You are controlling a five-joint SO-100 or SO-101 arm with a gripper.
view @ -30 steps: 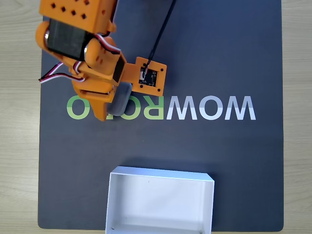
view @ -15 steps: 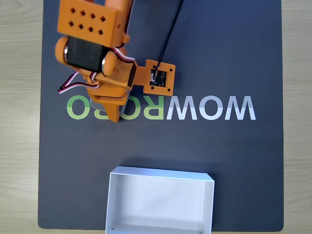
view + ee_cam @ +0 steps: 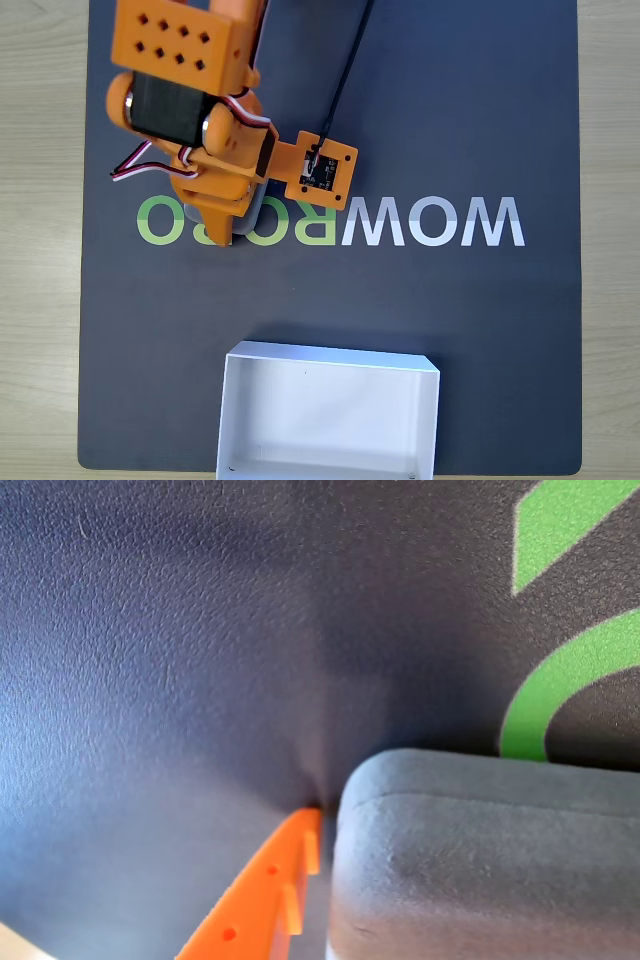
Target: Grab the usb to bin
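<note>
Over the green lettering on a dark mat (image 3: 500, 330), the orange gripper (image 3: 232, 228) points down with the grey usb (image 3: 490, 865) at its tip, mostly hidden under the arm in the fixed view. Close up in the wrist view, 1 orange finger (image 3: 265, 895) lies just beside the block's left edge; the fingers are not clenched on it. Well apart, at the mat's bottom edge, sits the white bin (image 3: 430, 420).

A dark mat (image 3: 500, 120) on the wooden table (image 3: 40, 300) carries the bin (image 3: 330, 415) and usb (image 3: 480, 860).
</note>
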